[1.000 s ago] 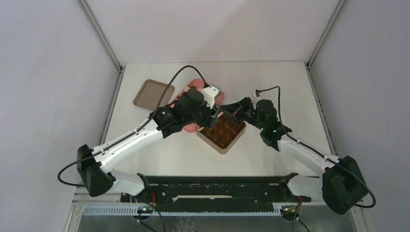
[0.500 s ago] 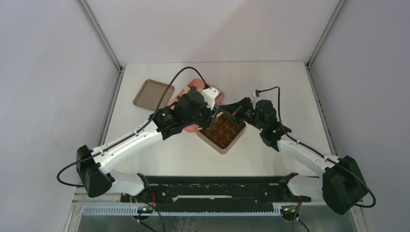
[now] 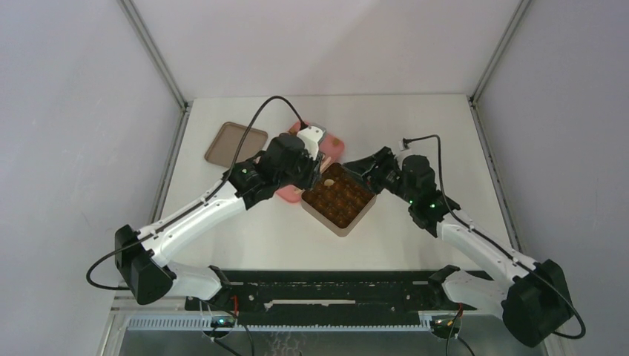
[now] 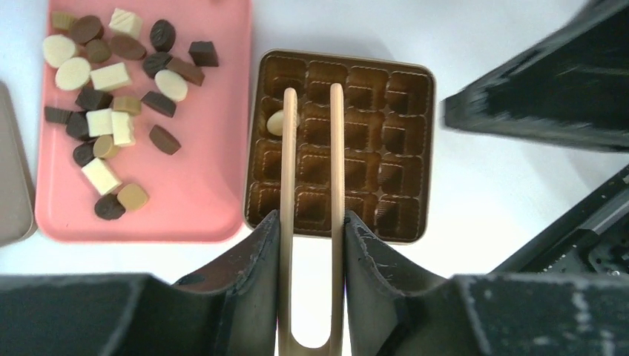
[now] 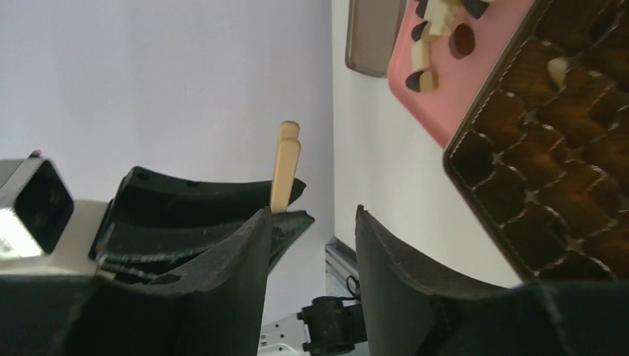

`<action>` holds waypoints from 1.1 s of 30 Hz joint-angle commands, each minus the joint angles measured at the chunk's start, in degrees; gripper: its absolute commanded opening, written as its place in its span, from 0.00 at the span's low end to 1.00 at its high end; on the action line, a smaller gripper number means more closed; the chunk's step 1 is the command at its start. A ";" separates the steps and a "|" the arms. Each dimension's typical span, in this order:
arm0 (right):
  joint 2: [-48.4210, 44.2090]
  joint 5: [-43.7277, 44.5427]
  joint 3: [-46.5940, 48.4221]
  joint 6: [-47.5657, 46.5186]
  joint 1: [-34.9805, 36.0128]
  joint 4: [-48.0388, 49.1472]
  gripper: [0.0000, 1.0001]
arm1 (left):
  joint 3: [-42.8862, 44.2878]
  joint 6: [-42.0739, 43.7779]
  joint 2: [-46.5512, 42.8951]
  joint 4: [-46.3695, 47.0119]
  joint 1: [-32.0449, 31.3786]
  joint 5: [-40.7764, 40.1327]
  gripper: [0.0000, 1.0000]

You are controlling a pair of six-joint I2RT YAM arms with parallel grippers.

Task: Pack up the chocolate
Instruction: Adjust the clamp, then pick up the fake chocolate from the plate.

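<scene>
Nearest the arm bases, the square tin sits on the white bench, one corner toward the bases. Position matches one second ago.

One cream-white chocolate lies in a cell of the tin's outer column on the tray side, second cell from the far end. The top view shows it now; one second ago both pincers covered that corner.

Left pincer: closed on the wooden tongs, gripping them near the bend. The tong arms stand apart and parallel, tips over the tin. Both tips are well above the cream piece, not touching it. Since the earlier frame this pincer has pulled back toward the tray.

Right pincer: fingers wide, nothing between them. Earlier it was crowded against the left pincer at the tin's far corner; now it is drawn slightly to the right, just clear of the left pincer.

Beyond, the pink tray lies just beside the tin and carries the remaining chocolates: dark, mid brown and cream.

Farthest left: tan lid, unchanged.
</scene>
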 commanded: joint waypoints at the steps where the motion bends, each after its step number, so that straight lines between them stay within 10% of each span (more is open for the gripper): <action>1: -5.99 1.60 0.06 -7.61 -3.30 -6.21 0.54 | -0.40 -1.60 -1.26 -1.90 1.95 -1.24 0.38; 18: -30.83 12.06 5.07 -43.94 -28.22 -39.82 0.88 | 6.56 -3.49 10.19 -16.90 13.40 0.31 0.42; 33: -42.27 35.02 5.43 -57.23 -27.23 -46.38 0.96 | 14.86 -4.81 26.13 -21.74 22.03 6.59 0.46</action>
